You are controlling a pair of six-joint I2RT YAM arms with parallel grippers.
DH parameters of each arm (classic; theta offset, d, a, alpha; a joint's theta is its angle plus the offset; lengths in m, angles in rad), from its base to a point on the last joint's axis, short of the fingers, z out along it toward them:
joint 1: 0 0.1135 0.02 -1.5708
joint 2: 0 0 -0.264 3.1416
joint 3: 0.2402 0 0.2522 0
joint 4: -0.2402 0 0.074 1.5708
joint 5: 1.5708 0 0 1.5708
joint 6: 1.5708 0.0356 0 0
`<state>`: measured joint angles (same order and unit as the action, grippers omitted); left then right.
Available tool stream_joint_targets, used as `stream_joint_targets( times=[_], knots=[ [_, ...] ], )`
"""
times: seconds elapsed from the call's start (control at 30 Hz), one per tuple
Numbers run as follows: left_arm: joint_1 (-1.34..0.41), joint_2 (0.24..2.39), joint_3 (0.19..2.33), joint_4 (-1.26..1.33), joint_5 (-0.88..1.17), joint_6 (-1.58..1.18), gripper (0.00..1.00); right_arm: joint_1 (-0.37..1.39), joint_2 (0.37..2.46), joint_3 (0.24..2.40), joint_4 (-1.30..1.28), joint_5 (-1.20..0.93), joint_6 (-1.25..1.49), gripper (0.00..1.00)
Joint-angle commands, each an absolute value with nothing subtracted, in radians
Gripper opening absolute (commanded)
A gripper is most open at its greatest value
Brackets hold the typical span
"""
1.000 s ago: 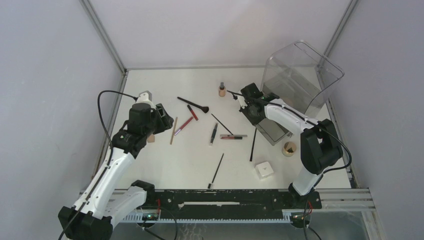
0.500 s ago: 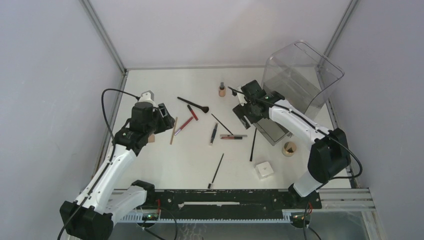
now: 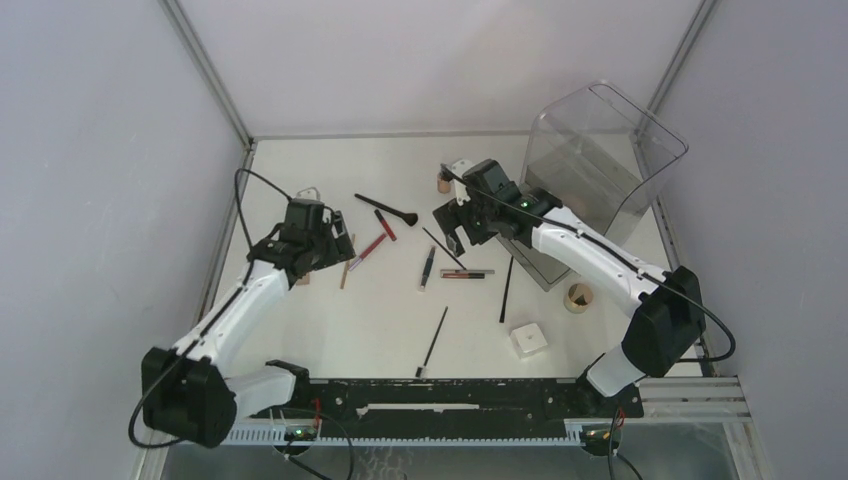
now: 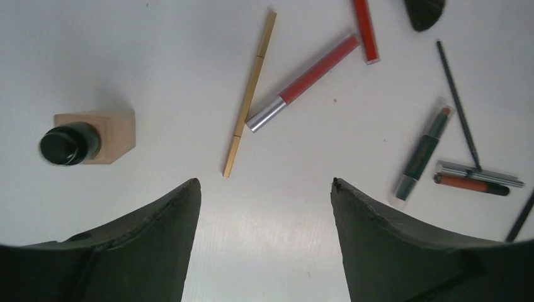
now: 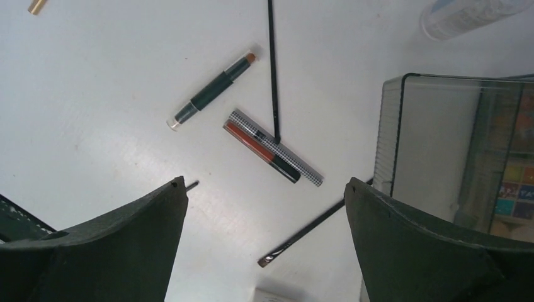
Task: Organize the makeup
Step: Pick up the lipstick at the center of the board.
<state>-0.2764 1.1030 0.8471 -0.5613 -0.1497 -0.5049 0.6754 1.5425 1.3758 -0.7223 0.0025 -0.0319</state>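
Note:
The makeup lies scattered on the white table. My left gripper (image 3: 335,237) (image 4: 264,182) is open and empty, hovering just short of a gold pencil (image 4: 250,94) and a red lip gloss (image 4: 305,80). A tan dark-capped bottle (image 4: 88,133) stands to its left. My right gripper (image 3: 455,225) (image 5: 266,182) is open and empty above a dark stick (image 5: 213,91), a thin black brush (image 5: 272,69), a checkered tube (image 5: 277,148) and another black brush (image 5: 308,233). A white box (image 3: 527,339) and a round puff (image 3: 578,296) sit at the near right.
A big clear plastic bin (image 3: 600,150) stands at the back right. A square palette case (image 5: 453,157) lies inside it, right beside my right fingers. Another tan bottle (image 3: 443,182) stands at the back. A black brush (image 3: 432,342) lies near the front edge.
My right gripper has opened wide and swung left, away from the bin toward the table's middle. My left gripper has moved down toward the gold pencil and opened a little more.

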Motion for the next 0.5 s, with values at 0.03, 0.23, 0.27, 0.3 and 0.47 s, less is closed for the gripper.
stream_joint_targets(
  times=[0.03,0.23,0.27,0.3,0.47],
  knots=[
    [-0.283,1.333,1.006,-0.6,-0.097,-0.494,0.78,0.687,1.504,1.37,-0.645,0.092,0.112,1.0],
    [-0.341,1.604,1.17,-0.588,-0.171,-0.436,0.69,0.654,1.413,1.342,-0.61,0.175,0.243,1.0],
    [-0.343,1.635,1.182,-0.572,-0.154,-0.414,0.7,0.654,1.398,1.334,-0.607,0.192,0.239,1.0],
    [-0.344,1.662,1.191,-0.557,-0.13,-0.393,0.69,0.653,1.384,1.327,-0.609,0.203,0.235,1.0],
    [-0.351,1.794,1.283,-0.576,-0.111,-0.32,0.6,0.638,1.345,1.302,-0.636,0.253,0.244,1.0]
  ],
)
